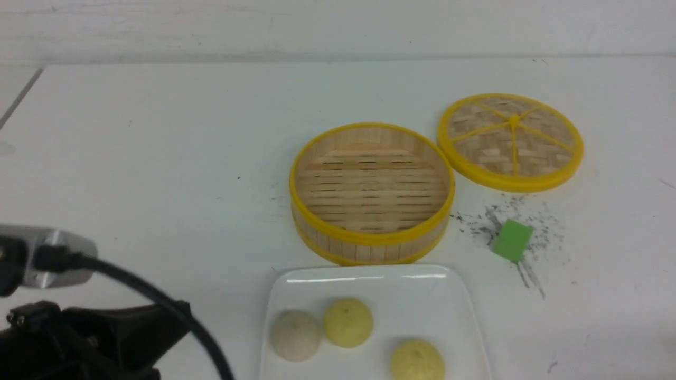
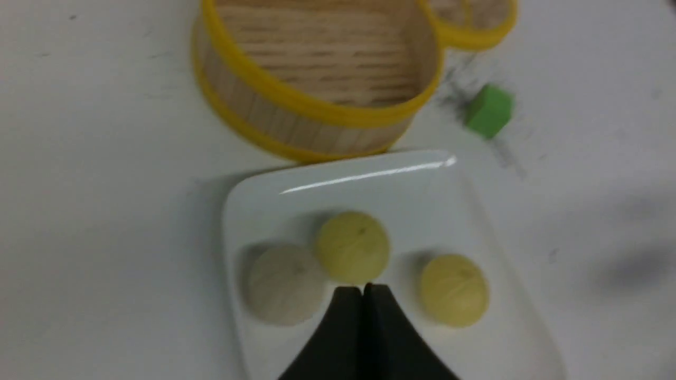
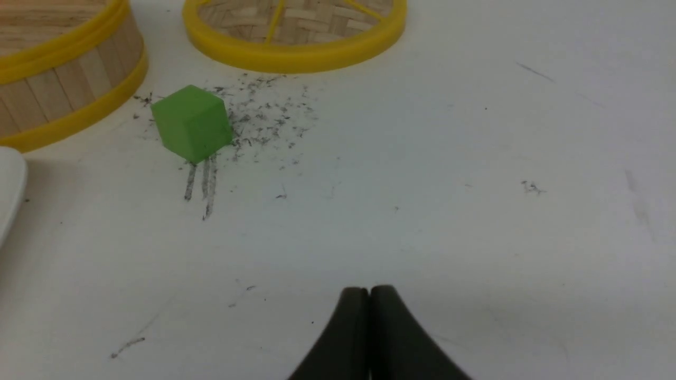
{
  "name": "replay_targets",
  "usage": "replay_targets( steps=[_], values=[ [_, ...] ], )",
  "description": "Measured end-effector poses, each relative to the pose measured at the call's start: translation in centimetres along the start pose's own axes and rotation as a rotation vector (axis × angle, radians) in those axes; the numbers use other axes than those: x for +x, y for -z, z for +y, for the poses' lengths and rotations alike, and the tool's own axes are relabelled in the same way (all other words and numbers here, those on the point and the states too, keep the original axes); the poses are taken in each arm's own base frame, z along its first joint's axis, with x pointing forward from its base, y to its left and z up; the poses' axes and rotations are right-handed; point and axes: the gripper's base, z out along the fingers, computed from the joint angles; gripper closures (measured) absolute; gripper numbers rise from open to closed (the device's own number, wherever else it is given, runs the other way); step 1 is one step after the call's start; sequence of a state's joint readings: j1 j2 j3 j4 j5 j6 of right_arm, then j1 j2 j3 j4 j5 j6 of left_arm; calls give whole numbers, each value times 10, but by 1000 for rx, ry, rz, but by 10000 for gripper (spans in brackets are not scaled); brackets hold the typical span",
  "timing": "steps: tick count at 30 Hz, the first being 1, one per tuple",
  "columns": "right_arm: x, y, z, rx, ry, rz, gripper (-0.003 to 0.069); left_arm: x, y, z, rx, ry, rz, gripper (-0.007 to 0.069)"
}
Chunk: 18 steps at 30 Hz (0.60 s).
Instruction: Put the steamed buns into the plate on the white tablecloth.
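Two yellow buns (image 1: 348,322), one off-white bun (image 1: 296,334), green cube (image 1: 512,240)

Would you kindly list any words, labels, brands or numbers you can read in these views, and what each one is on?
None: no text can be read in any view.
The plate, the three steamed buns, the bamboo steamer, its woven lid and the green cube are all unmarked.
The dark specks on the white tablecloth are scuffs, not writing.

A round bamboo steamer (image 1: 371,192) with yellow rims stood empty. Its woven lid (image 1: 510,141) lay flat just beside it. A green cube (image 1: 512,240) sat near both, among dark speckles.
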State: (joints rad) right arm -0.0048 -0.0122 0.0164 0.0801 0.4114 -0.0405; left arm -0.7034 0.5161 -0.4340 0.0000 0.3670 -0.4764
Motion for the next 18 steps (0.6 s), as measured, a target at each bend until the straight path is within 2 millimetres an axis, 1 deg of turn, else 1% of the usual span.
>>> replay_targets(
  steps=[1,3,9,12,18],
  values=[
    [0,0,0,0,0,0,641,3,1,1,29,10,-48,622],
    [0,0,0,0,0,0,638,10,1,5,51,21,-84,622],
    [0,0,0,0,0,-1,631,28,-5,14,32,21,-49,615],
    [0,0,0,0,0,-1,630,33,-6,16,25,22,-34,612],
    [0,0,0,0,0,-1,628,33,-6,17,23,-16,-37,608]
  ],
)
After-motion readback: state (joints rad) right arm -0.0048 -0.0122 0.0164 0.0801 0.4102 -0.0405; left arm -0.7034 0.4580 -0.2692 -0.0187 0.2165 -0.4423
